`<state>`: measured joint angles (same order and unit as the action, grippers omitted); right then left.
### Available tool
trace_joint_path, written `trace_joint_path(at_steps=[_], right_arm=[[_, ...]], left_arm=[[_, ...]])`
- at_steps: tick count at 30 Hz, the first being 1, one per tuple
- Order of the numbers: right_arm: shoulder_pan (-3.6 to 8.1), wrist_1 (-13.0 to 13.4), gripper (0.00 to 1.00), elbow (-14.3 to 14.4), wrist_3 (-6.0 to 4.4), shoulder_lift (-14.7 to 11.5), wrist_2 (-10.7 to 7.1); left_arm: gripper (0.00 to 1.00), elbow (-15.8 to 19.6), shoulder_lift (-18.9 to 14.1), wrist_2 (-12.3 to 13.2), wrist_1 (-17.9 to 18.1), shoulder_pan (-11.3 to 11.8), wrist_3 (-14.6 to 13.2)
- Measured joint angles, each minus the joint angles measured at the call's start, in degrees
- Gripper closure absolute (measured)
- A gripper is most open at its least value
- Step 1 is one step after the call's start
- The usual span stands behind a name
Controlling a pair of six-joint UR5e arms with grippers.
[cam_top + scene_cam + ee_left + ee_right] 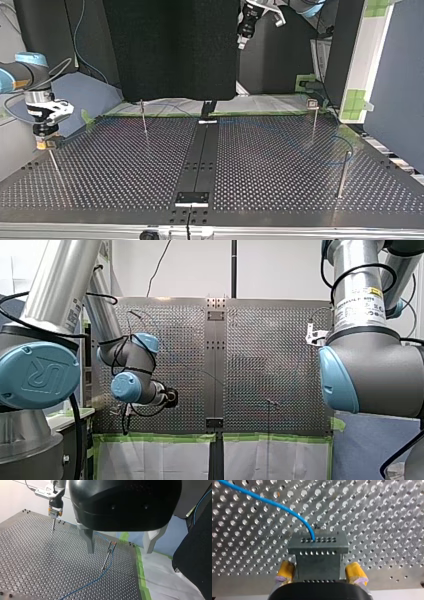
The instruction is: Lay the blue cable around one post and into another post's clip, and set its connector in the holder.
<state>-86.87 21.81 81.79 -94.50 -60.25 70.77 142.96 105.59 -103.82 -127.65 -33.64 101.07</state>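
My right gripper (320, 563) is working at a far post (53, 526), well beyond the clip post (108, 556), with the connector (318, 547) of the blue cable (262, 497) sitting at its tip; I cannot tell whether it is clenching the block or standing released. My left gripper (119, 551) is hanging released and empty well back from the clip post, where the cable appears to be running through the clip and trailing across the table (37, 562). I am judging the job nearly done: seating the connector is the step in hand, and the loop round another post is showing too faintly to confirm.
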Motion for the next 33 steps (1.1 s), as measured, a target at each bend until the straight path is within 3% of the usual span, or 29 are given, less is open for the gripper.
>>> trace_joint_path(at_steps=[13, 27, 33], right_arm=[[0.18, -0.53, 0.01, 0.00, 0.00, 0.00, 2.67], [0.38, -2.99, 0.01, 0.12, -0.06, -0.01, 9.23], [0.56, -4.11, 0.01, 1.88, -0.01, -0.95, 11.90]], left_arm=[[0.05, 0.01, 0.00, -0.02, 0.11, 0.53, -0.25], [0.05, 0.03, 0.00, -0.02, -0.06, 0.74, -0.73], [0.05, 0.02, 0.01, -0.02, -0.07, 0.76, -0.86]])
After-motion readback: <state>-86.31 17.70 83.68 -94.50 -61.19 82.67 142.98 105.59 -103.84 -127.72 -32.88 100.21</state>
